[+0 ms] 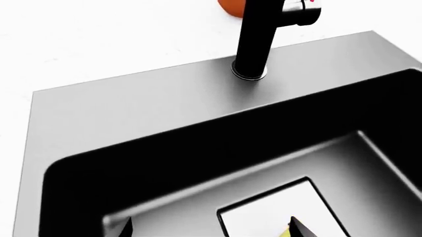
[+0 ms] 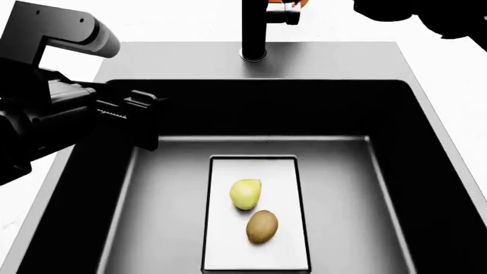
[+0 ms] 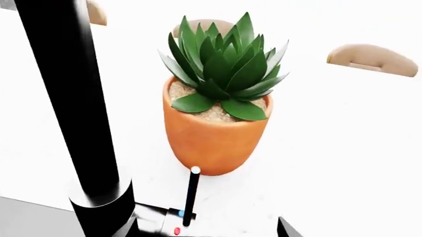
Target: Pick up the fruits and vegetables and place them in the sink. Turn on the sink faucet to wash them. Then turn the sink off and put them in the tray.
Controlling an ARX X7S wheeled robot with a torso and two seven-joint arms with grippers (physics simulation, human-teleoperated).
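Two fruits in the basin, faucet on the rim behind

In the head view's lower centre, the yellow-green pear-shaped fruit [image 2: 245, 194] and the brown oval fruit [image 2: 262, 226] lie close together on the pale rectangular drain plate [image 2: 228, 251] inside the matte black rectangular sink [image 2: 335, 60]; the tall slim black faucet [image 2: 254, 28] stands top centre, the terracotta-potted succulent [image 3: 216, 98] behind it.

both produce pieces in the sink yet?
Yes. The pear-shaped fruit and brown oval both lie on the drain plate inside the sink.

The sink [image 2: 426, 171] basin looks matt black, its rim brushed grey metal; the faucet [image 1: 257, 34] is smooth black; the plant pot [image 3: 214, 140] is matt terracotta.
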